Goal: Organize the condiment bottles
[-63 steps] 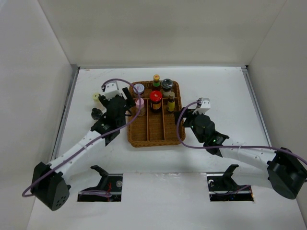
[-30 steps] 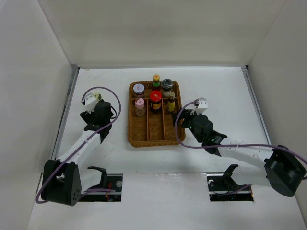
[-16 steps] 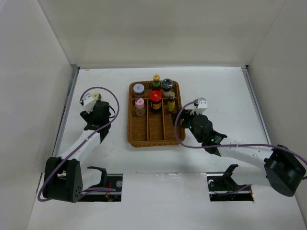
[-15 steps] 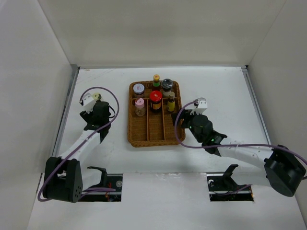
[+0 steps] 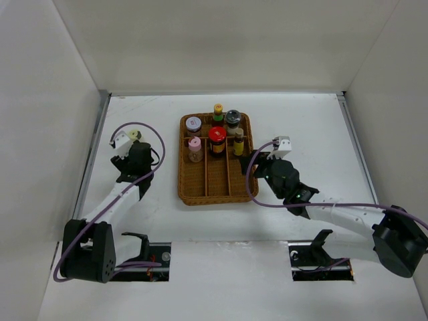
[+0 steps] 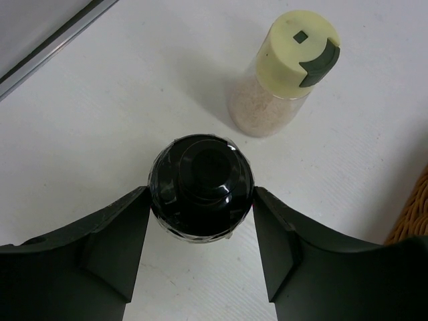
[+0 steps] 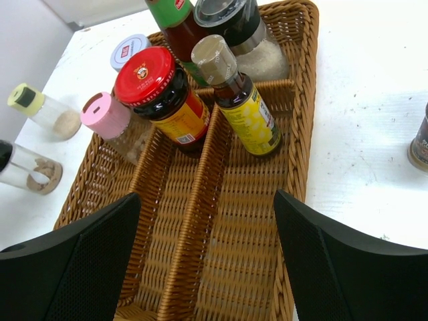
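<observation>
My left gripper point(image 5: 132, 160) stands left of the tray, its fingers point(image 6: 127, 234) closed against both sides of the black-capped bottle point(image 6: 200, 180), which stands on the table. The cream-capped shaker point(image 6: 294, 60) stands just beyond it point(image 5: 136, 134). The tray holds the white-capped jar point(image 5: 193, 124), the yellow-capped bottle point(image 5: 218, 110), the grey-capped shaker point(image 5: 233, 119), the red-capped jar point(image 7: 155, 87), the pink-capped bottle point(image 7: 110, 117) and the tan-capped bottle point(image 7: 234, 93). My right gripper point(image 7: 207, 197) is open and empty over the tray's near right part point(image 5: 257, 160).
The brown wicker divided tray point(image 5: 215, 187) sits mid-table, with bare lanes in its near half point(image 7: 247, 254). A brown jar point(image 7: 421, 140) stands on the table right of the tray, cut by the frame edge. White walls enclose the table; a metal rail point(image 5: 93, 154) runs along its left side.
My left gripper left the tray's left side and moved left onto the black-capped bottle, coming down as it went. My right gripper shifted slightly by the tray's right edge.
</observation>
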Robot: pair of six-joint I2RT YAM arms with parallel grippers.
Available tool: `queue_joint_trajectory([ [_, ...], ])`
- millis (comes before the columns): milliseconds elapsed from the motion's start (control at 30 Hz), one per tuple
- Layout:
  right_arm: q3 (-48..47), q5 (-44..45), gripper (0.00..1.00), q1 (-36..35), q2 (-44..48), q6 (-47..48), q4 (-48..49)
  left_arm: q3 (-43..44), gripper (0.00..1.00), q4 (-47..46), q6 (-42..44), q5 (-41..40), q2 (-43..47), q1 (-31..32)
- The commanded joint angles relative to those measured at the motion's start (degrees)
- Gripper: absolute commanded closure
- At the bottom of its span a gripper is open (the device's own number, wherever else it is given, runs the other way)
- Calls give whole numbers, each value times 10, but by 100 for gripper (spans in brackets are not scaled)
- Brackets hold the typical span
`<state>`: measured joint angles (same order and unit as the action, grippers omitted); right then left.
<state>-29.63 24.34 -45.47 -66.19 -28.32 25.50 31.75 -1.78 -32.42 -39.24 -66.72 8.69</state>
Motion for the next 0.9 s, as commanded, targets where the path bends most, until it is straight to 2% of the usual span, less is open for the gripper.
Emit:
queue_joint_trajectory([
  [0, -8, 0, 15, -2, 10, -5, 36, 2, 56, -15, -2, 5, 46, 12],
  [200, -10, -3, 15, -1, 2, -6, 37, 32, 57, 20, 27, -32, 142, 74],
  [300, -15, 0, 15, -1, -1, -1, 32, 60, 57, 48, 44, -27, 164, 122],
  [433, -12, -1, 15, 0, -1, -5, 32, 96, 58, 98, 49, -15, 154, 191],
  [633, -11, -1, 15, 1, 3, -4, 33, 131, 59, 109, 55, -9, 115, 288],
  [800, -11, 3, 15, 0, 2, -2, 33, 125, 59, 91, 40, -2, 69, 341],
  [867, -14, 5, 15, 0, 1, 2, 32, 109, 59, 51, 41, -5, 48, 353],
])
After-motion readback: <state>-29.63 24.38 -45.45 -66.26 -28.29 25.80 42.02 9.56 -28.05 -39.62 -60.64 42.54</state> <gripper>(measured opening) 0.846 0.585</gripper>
